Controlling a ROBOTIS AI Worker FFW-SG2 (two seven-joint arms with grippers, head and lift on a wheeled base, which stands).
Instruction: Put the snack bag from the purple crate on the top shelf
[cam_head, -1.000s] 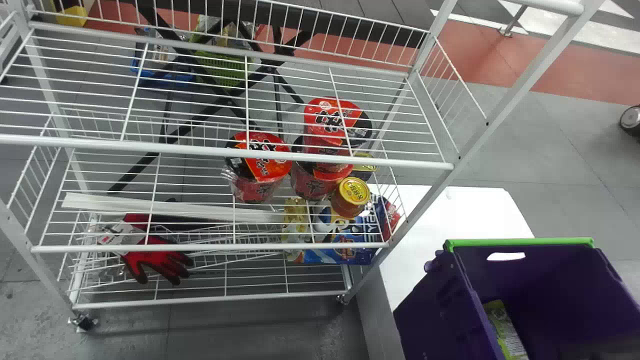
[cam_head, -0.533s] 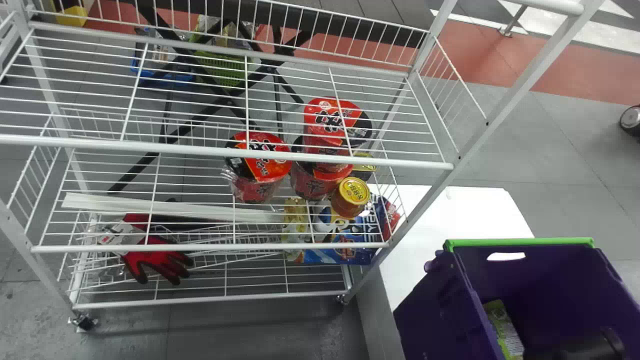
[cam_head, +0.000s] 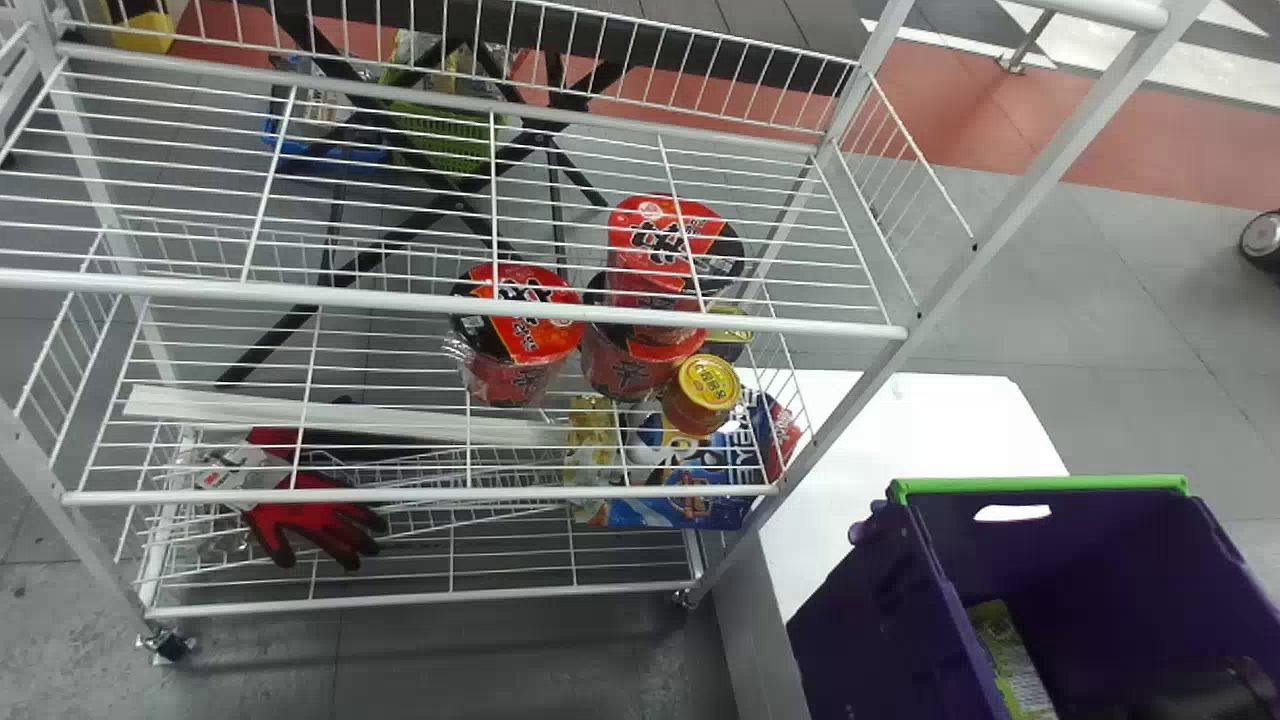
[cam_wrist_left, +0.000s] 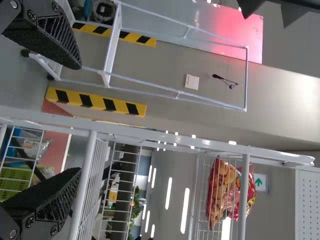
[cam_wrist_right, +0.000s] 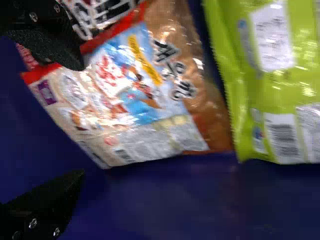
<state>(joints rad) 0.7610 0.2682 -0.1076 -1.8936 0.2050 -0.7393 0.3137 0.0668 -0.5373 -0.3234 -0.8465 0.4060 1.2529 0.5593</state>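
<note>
R gripper (cam_head: 1215, 690) shifted R, spread, in crate (cam_head: 865, 620)

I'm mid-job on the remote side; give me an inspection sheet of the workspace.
Surface: white table beside the wire rack; purple crate at its near end.
Job's things: brown-and-red bag and green bag lie side by side in the crate; which one is wanted, cannot tell.
Clutter: red cups, yellow-lidded jar and red-and-black glove on the rack.
Grippers: right gripper in the crate, open, holding nothing; left gripper by the rack, open, holding nothing.
Cables: nothing seen.
Surroundings: yellow-and-black striped strip, pink floor band.
</note>
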